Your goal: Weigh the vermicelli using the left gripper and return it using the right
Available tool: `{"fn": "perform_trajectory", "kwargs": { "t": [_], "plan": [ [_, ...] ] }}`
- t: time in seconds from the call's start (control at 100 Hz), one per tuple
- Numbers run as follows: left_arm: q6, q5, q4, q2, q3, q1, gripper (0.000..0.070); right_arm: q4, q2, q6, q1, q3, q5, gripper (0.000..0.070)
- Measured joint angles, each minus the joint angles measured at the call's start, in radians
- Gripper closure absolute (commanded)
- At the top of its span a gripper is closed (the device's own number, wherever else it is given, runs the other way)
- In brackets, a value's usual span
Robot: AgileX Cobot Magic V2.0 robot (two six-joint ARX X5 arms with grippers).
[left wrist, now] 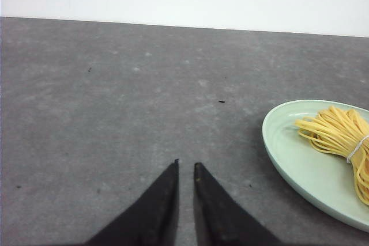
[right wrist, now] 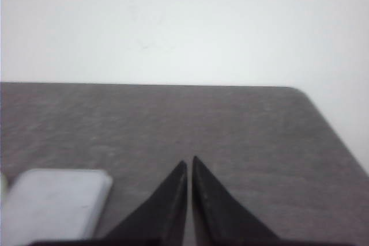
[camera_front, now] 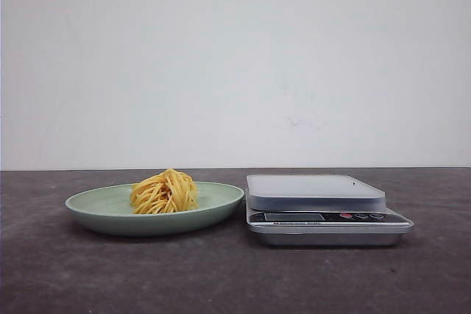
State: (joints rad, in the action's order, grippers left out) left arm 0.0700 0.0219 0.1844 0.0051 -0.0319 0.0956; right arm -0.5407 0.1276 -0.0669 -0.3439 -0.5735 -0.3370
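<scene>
The vermicelli (camera_front: pixel 165 192) is a small nest of yellow strands lying in the middle of a pale green plate (camera_front: pixel 221 201) at left of centre. In the left wrist view the vermicelli (left wrist: pixel 340 136), tied with a white band, and the plate (left wrist: pixel 288 151) lie off to the side of my left gripper (left wrist: pixel 186 163). That gripper hangs over bare table, its fingers nearly together with nothing between them. My right gripper (right wrist: pixel 189 160) is also shut and empty over bare table, beside the scale (right wrist: pixel 55 200). Neither gripper shows in the front view.
A silver kitchen scale (camera_front: pixel 316 211) with a flat square pan stands just right of the plate, its display and buttons facing the front. The dark grey table (camera_front: pixel 235 277) ends at a white wall; its far right corner (right wrist: pixel 300 93) shows in the right wrist view.
</scene>
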Motion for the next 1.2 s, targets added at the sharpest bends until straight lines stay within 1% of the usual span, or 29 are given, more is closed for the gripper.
{"fn": "perform_trajectory", "kwargs": {
  "t": [0.16,0.22,0.27,0.39,0.58,0.63,0.73,0.94,1.02,1.2],
  "plan": [
    [0.000,0.000,0.000,0.000,0.000,0.000,0.0688,0.174,-0.123,0.029,0.225,0.207,0.194,0.0693],
    [0.000,0.000,0.000,0.000,0.000,0.000,0.0688,0.211,-0.125,0.034,0.292,0.262,0.255,0.0693],
    [0.000,0.000,0.000,0.000,0.000,0.000,0.0689,0.218,-0.123,0.034,0.335,0.303,0.286,0.0693],
    [0.000,0.000,0.000,0.000,0.000,0.000,0.0688,0.257,-0.123,0.035,0.372,0.391,0.293,0.0693],
    [0.000,0.000,0.000,0.000,0.000,0.000,0.0688,0.406,-0.122,0.035,0.377,0.493,0.293,0.0693],
    [0.000,0.000,0.000,0.000,0.000,0.000,0.0688,0.426,-0.122,0.034,0.377,0.521,0.293,0.0693],
    [0.000,0.000,0.000,0.000,0.000,0.000,0.0688,0.422,-0.122,0.029,0.377,0.560,0.293,0.0693],
    [0.000,0.000,0.000,0.000,0.000,0.000,0.0688,0.409,-0.122,0.026,0.377,0.559,0.293,0.0693],
    [0.000,0.000,0.000,0.000,0.000,0.000,0.0688,0.376,-0.122,0.026,0.377,0.559,0.294,0.0693],
    [0.000,0.000,0.000,0.000,0.000,0.000,0.0688,0.366,-0.121,0.026,0.377,0.558,0.335,0.0693]
  ]
}}
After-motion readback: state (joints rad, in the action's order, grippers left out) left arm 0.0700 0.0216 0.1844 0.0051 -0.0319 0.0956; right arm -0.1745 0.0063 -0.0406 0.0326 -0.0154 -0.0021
